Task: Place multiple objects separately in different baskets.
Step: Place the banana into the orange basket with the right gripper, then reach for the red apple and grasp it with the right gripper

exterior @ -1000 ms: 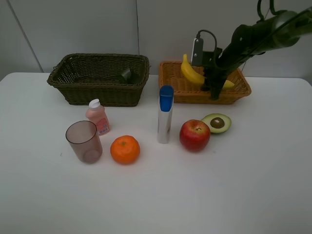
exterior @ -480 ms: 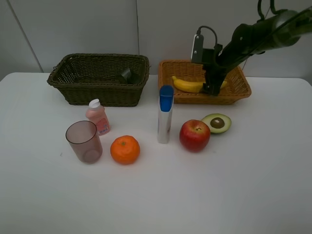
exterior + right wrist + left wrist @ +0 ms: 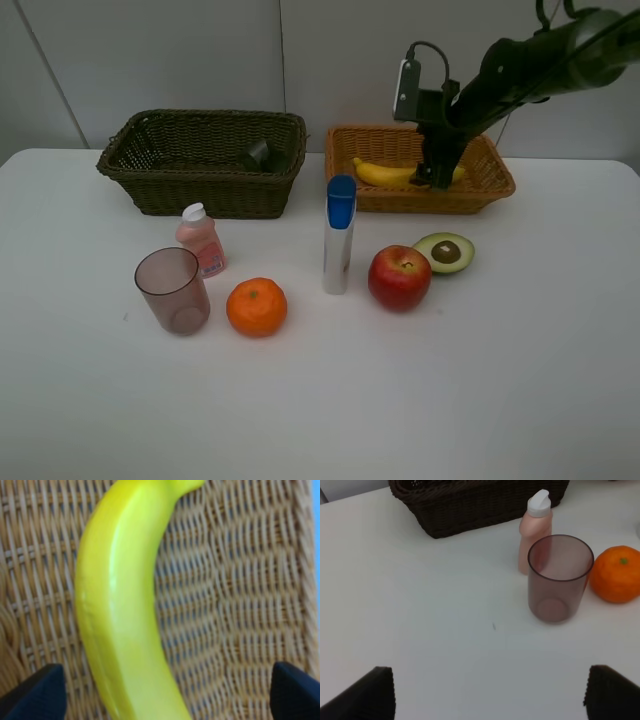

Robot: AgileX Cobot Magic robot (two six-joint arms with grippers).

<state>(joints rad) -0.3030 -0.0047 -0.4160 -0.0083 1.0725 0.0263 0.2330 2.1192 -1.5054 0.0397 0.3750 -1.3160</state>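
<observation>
Yellow banana (image 3: 120, 605): laid inside tan basket (image 3: 470, 198).
Right fingers (image 3: 42, 690): spread over banana, seemingly released.
Left fingers (image 3: 370, 692): spread wide over table (image 3: 420, 605), nothing grasped.

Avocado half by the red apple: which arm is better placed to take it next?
Likely right. The right gripper hangs open over the yellow banana in the light orange-tan wicker basket, just behind the avocado half. The left gripper faces the translucent pinkish cup and orange, farther off.

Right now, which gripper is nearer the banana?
Right. The right gripper hangs over the banana in the tan basket; the left gripper is over bare table, facing the cup.
</observation>
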